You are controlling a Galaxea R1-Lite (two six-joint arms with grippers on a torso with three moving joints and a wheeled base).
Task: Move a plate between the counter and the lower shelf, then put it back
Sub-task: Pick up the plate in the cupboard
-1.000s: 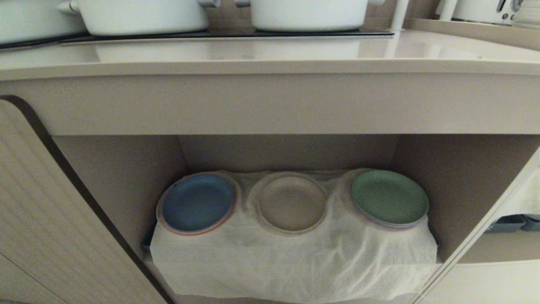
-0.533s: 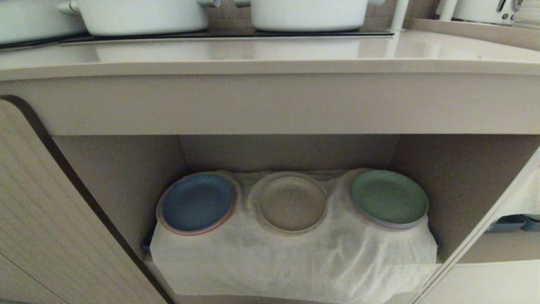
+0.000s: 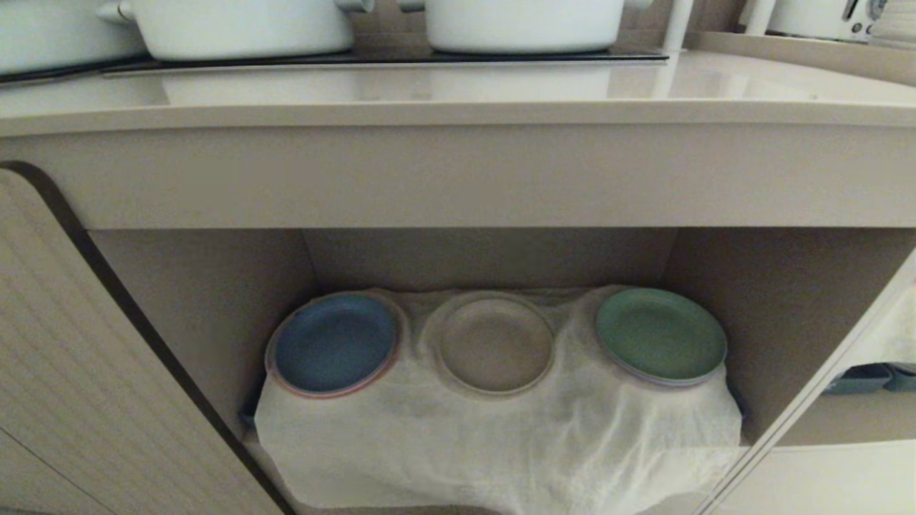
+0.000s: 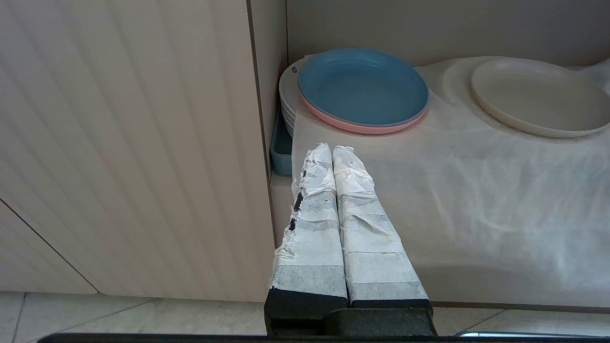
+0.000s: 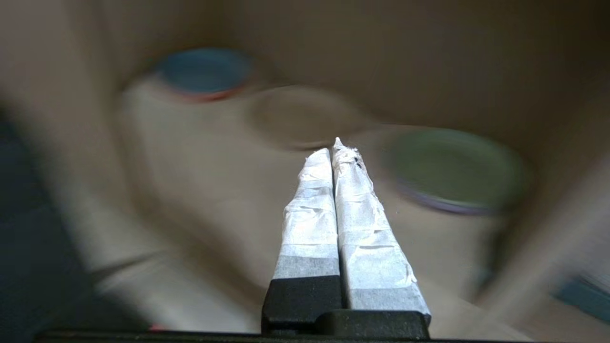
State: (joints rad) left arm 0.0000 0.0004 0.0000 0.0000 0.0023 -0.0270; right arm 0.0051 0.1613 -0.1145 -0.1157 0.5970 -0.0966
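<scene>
Meanwhile, the plate [image 3: 495, 345] is sitting mid-frame on the lower shelf [image 3: 501, 429]; left end effector [image 4: 332, 150] and right end effector [image 5: 335, 147] are both staying clenched, empty.

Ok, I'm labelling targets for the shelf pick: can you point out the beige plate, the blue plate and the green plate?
beige plate [image 3: 495, 343], head view, centre of its flat base.
blue plate [image 3: 335, 342], head view, middle of its face.
green plate [image 3: 660, 333], head view, middle of its face.
</scene>
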